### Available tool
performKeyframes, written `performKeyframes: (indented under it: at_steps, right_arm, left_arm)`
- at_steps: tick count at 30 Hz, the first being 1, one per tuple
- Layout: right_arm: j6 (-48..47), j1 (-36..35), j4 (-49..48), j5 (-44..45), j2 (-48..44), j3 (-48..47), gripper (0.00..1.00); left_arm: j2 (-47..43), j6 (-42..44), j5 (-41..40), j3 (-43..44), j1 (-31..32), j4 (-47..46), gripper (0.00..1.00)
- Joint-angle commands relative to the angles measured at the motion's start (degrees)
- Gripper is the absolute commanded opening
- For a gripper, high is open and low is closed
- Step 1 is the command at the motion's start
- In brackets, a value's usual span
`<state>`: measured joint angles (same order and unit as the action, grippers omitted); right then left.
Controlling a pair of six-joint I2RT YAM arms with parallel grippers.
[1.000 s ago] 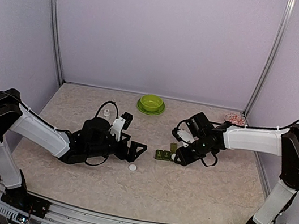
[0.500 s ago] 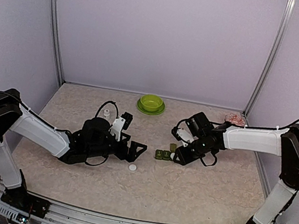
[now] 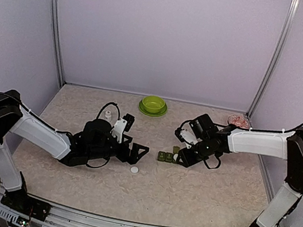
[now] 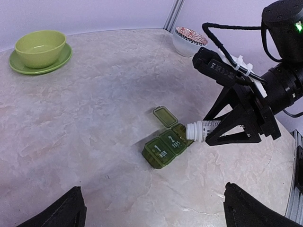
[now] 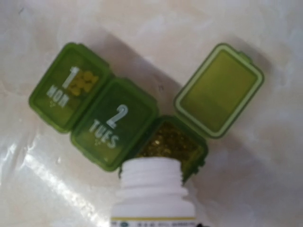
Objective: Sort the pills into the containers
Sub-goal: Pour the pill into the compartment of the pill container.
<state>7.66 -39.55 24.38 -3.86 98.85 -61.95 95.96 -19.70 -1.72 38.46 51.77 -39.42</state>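
Pouring looks like the step going on now. The right claw [image 4: 218, 131] is pinching a small white bottle [image 4: 201, 131] tipped on its side. The bottle's open mouth is right at the edge of the last cup of the dark green pill box [image 5: 102, 118]. That cup has its lid flipped back, and tiny grainy bits that look like pills [image 5: 171, 141] lie inside it. The cup marked MON is shut and shows something yellowish through its lid. The cup marked TUES is shut too, and I cannot tell if anything is in it. So I think the job is well along, with this last cup to finish and its lid to close. The left claw [image 3: 138, 154] is spread wide, holds nothing, and sits near the box without touching it. The box is in the middle of the surface [image 3: 184, 196], well away from every edge and wall, with bare room all around. A white cap [image 3: 134, 170] lies just by the left claw, and the lime bowl [image 3: 153, 105] is far back, out of the way.
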Motion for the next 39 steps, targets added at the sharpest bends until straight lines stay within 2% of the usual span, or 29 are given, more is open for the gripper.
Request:
performKeyframes:
  at_steps: [1,17,32,39]
  right_arm:
    - [-0.28,0.53,-1.51,0.84,-2.62,0.94,0.35]
    - [-0.66,0.53,-4.51,1.34,-5.49,3.83,0.35]
    - [-1.03,0.53,-16.28,1.35,-10.61,12.14,0.34]
    - [-0.98,0.46,-24.78,1.17,-13.73,17.35,0.34]
  left_arm:
    - [-0.18,-0.25,0.51,-0.39,-0.35,-1.52,0.99]
    - [-0.10,-0.16,0.34,-0.31,-0.35,-1.45,0.99]
    - [0.19,-0.16,0.24,-0.31,-0.42,-1.36,0.99]
    - [0.04,-0.07,0.14,-0.31,-0.36,-1.35,0.98]
